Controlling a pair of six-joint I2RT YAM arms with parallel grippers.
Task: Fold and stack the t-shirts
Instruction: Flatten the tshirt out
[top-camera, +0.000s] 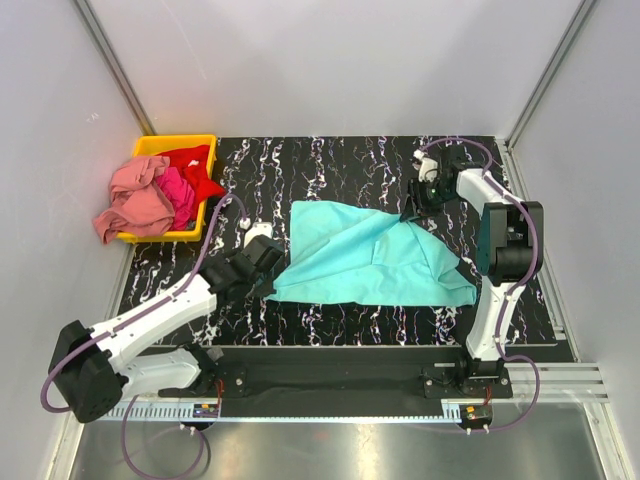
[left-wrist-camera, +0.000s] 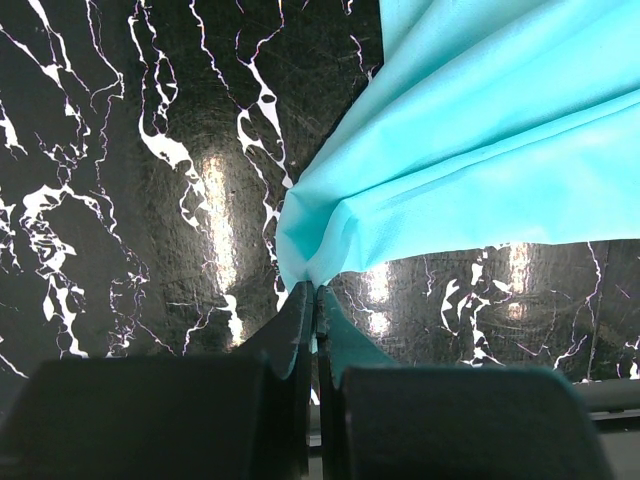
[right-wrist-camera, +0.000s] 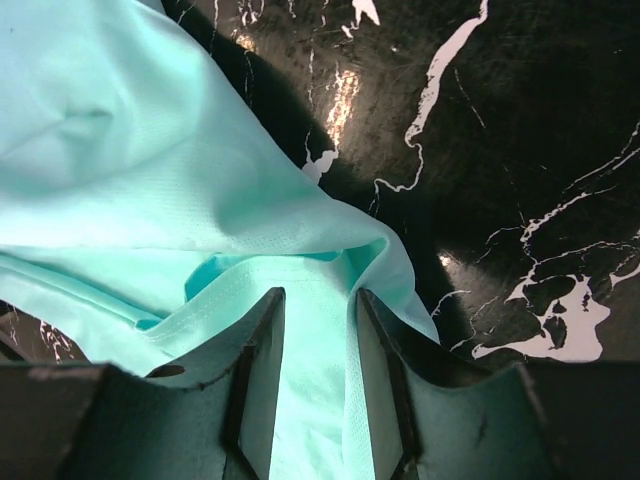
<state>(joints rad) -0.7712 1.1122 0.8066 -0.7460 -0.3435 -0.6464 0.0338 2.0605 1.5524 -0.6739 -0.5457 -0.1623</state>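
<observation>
The turquoise t-shirt (top-camera: 370, 255) lies loosely spread and creased in the middle of the black marble table (top-camera: 330, 165). My left gripper (top-camera: 272, 272) is shut on its near-left corner; the left wrist view shows the cloth (left-wrist-camera: 480, 130) pinched at the closed tips (left-wrist-camera: 317, 295) and pulled up off the table. My right gripper (top-camera: 415, 212) is at the shirt's far-right corner. There its jaws (right-wrist-camera: 320, 300) stand apart, with a hemmed fold of the shirt (right-wrist-camera: 150, 180) lying loose between them. The salmon pink t-shirt (top-camera: 140, 200), the magenta one (top-camera: 180, 190) and the red one (top-camera: 195, 160) are heaped at the far left.
The heap sits in a yellow plastic bin (top-camera: 175, 142), with the pink cloth hanging over its left rim. Grey walls close in the table on three sides.
</observation>
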